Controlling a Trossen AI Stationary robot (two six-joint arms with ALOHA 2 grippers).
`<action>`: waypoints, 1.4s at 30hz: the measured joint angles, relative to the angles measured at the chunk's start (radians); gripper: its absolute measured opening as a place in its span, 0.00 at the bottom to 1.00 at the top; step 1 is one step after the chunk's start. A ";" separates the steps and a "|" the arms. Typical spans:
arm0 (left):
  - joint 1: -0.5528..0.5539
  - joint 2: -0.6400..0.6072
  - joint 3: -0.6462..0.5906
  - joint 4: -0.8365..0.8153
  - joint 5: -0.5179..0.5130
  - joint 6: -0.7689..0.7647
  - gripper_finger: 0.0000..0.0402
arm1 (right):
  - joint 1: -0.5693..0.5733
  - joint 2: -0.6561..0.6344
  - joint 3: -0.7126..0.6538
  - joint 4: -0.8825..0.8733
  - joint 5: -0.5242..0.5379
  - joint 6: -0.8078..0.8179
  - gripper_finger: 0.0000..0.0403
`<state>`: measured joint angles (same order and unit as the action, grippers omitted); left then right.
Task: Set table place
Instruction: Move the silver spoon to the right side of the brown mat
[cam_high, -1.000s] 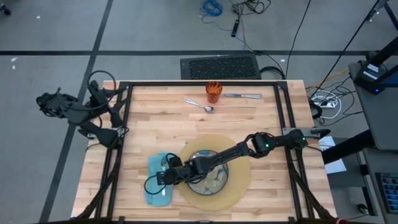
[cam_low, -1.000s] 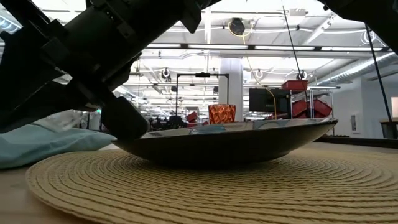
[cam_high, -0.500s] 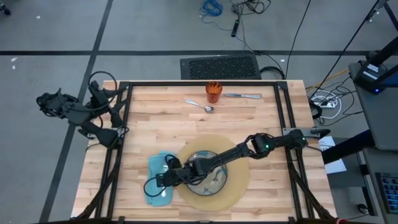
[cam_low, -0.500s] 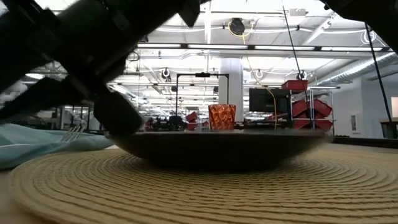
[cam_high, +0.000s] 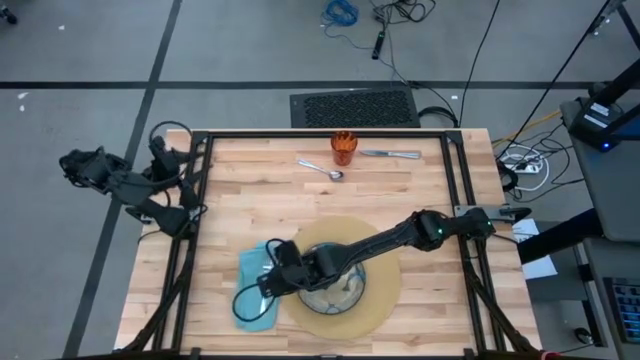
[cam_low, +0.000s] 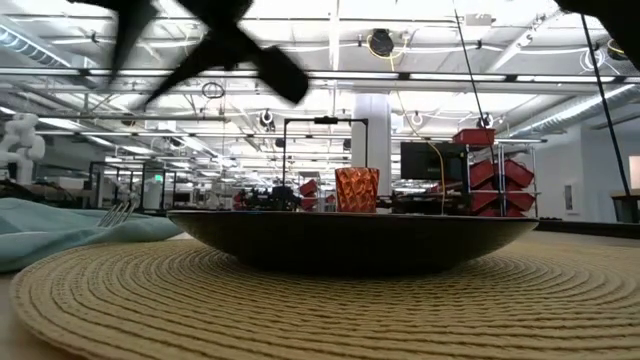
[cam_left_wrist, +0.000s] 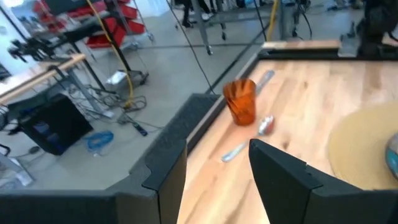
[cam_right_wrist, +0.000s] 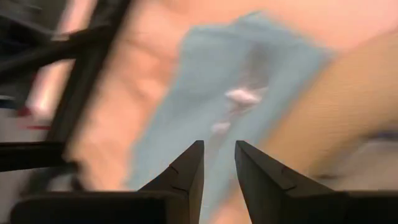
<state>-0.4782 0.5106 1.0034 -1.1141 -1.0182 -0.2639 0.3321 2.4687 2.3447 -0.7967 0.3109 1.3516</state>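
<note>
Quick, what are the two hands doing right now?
Left hand: open, empty, moving above the table's left edge.
Right hand: slightly open, empty, above the napkin.

Both arms are dark, nearly black, built of slim tubular links joined by chunkier rounded joints. The right arm (cam_high: 400, 235) carries a small green light at one joint, and a black cable loops beside its wrist. Each gripper's fingers (cam_right_wrist: 186, 174) are matte black, flat-sided and tapering to wedge-shaped tips.
</note>
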 joint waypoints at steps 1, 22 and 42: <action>0.000 0.003 -0.011 -0.002 0.012 -0.014 0.40 | 0.002 -0.010 0.000 -0.061 0.023 -0.014 0.20; 0.373 0.428 -0.164 0.276 0.186 -0.020 0.40 | 0.048 -0.070 -0.069 -0.771 0.525 -0.219 0.20; 0.772 0.657 -0.164 0.644 0.693 0.222 0.40 | 0.077 -0.089 -0.214 -0.498 0.478 -0.365 0.20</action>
<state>0.2938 1.1679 0.8394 -0.4703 -0.3255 -0.0421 0.4088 2.3795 2.1304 -1.2949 0.7886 0.9867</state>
